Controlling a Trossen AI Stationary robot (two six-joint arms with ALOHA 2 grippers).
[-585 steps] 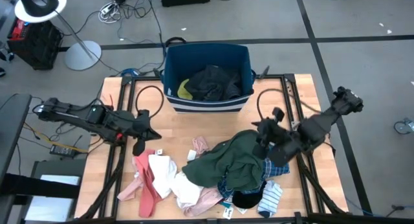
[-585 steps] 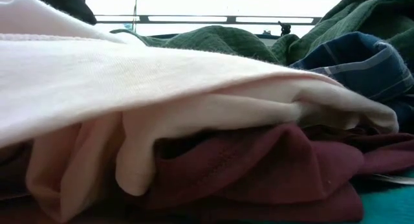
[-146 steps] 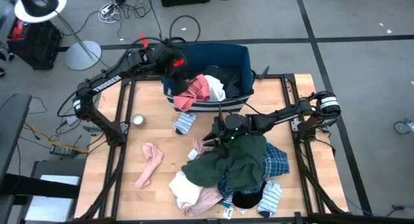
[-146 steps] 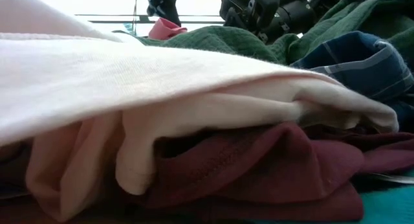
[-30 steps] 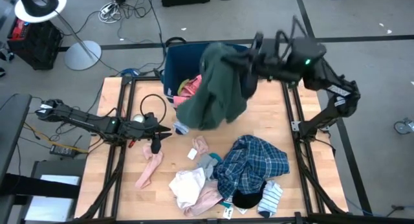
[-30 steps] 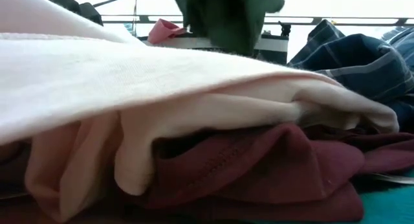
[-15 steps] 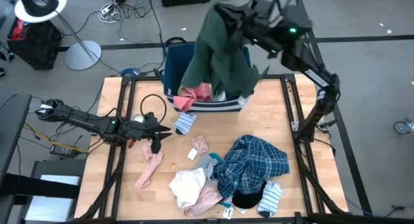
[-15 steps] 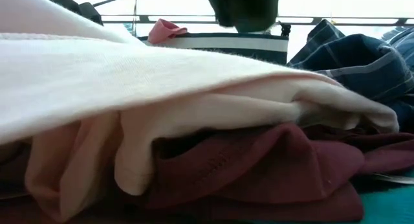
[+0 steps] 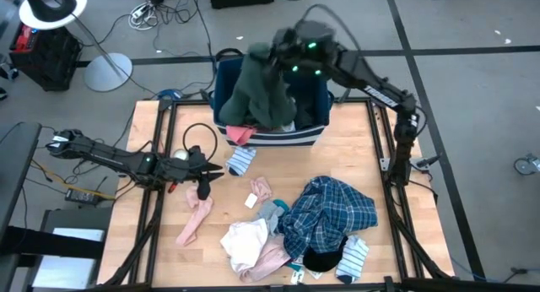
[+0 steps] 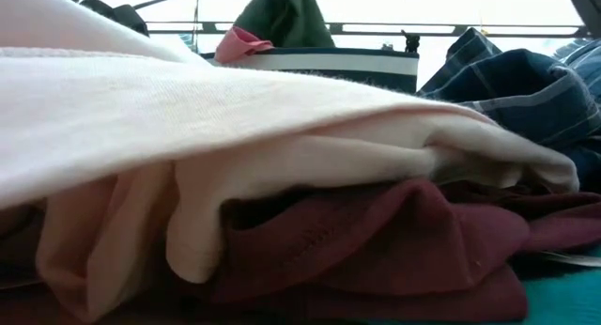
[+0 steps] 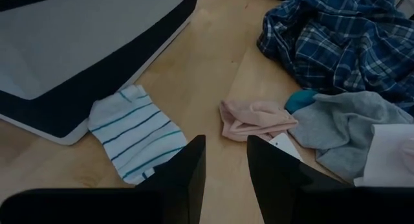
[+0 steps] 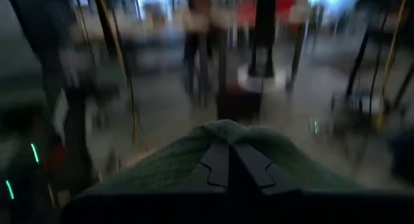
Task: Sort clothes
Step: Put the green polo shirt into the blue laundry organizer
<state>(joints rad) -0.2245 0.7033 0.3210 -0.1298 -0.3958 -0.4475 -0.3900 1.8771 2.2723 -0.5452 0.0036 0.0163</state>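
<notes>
A dark green garment point(image 9: 263, 94) hangs over the dark blue bin point(image 9: 314, 132) at the table's far edge, with my right gripper point(image 9: 281, 57) shut on its top. In the low view the green garment point(image 10: 291, 20) shows behind the bin's striped rim point(image 10: 376, 64). The rest of the clothes lie in a heap point(image 9: 325, 216) at the near middle: blue plaid, grey, white and pink pieces. My left gripper point(image 11: 225, 175) is open and low over the table's left part, just short of a striped sock point(image 11: 132, 133) lying flat beside the bin. My right gripper pinches a bunched part of the dark green garment point(image 12: 220, 136) between its two shut fingers point(image 12: 229, 166); the cloth bulges up around the fingertips. The arm reaches in from the table's right. The garment hangs below the fingers over the bin; one layer or several, I cannot tell.
A pink garment point(image 9: 239, 133) hangs over the bin's near-left rim. A long pink piece point(image 9: 196, 218) lies on the table's left part, and a small pink piece point(image 11: 255, 117) lies near the heap. Close to the low camera lie cream point(image 10: 235, 147) and maroon point(image 10: 376, 240) clothes.
My right gripper has carried the dark green garment up and toward the far edge, then toward the left over the bin, and has come down a little. The garment has swung from in front of the bin to over it. The left arm has moved down and a little sideways, and its gripper has opened.
</notes>
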